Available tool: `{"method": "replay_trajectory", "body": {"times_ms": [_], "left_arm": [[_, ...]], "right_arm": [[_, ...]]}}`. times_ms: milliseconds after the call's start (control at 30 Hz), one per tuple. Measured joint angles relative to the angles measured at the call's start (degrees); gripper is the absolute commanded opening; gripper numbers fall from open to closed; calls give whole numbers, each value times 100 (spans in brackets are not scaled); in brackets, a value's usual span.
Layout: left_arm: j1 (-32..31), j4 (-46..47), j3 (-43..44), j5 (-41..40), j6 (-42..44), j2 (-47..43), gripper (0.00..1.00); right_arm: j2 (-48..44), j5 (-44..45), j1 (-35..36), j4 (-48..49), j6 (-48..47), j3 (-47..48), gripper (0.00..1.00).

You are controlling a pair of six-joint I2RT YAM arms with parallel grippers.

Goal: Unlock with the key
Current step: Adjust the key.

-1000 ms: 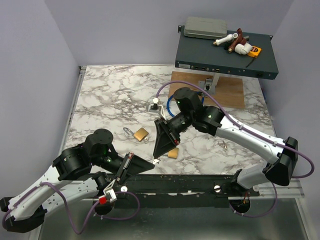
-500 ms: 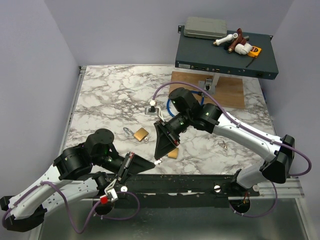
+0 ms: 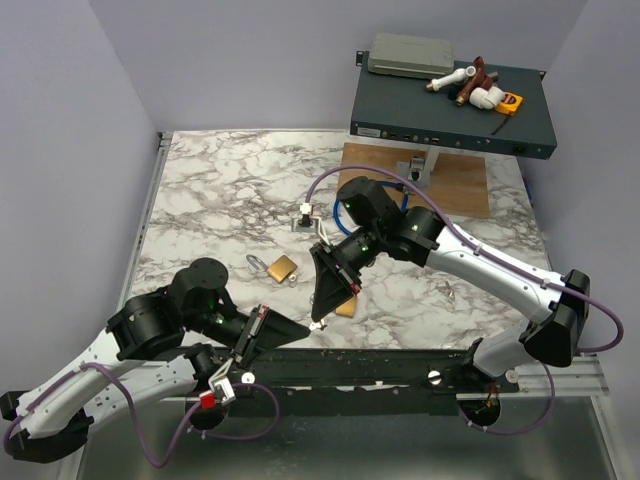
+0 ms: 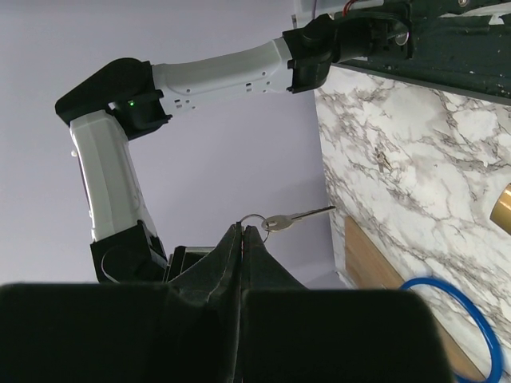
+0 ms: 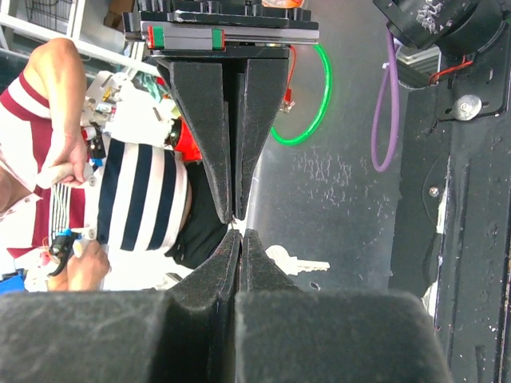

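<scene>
Toward the key (image 4: 297,216) the right gripper (image 5: 239,237) had slid and closed empty, tip to tip with the left gripper (image 4: 242,230), which pinched the key's ring near the marble table's (image 3: 220,190) front edge, a brass padlock (image 3: 282,268) beyond.

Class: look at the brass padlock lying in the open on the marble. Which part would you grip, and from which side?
Grip the padlock by its brass body, from straight above, with the jaws across the two side edges. It lies flat on the table with its shackle pointing left, so this likely leaves both ends free.
</scene>
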Motion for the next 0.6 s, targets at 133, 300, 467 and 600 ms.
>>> {"method": "replay_trajectory", "body": {"times_ms": [133, 300, 467, 600], "left_arm": [[-2, 11, 0, -46, 0, -37, 0], [-13, 380, -188, -87, 2, -236, 53], [-13, 1276, -710, -376, 0, -505, 92], [-11, 1781, -879, -850, -321, -737, 98]], "right_arm": [[0, -2, 0, 55, 59, -2, 1], [-129, 7, 0, 385, 339, -129, 1], [-439, 286, 0, 754, 671, -415, 1], [-769, 632, -26, 896, 822, -710, 1]]}}
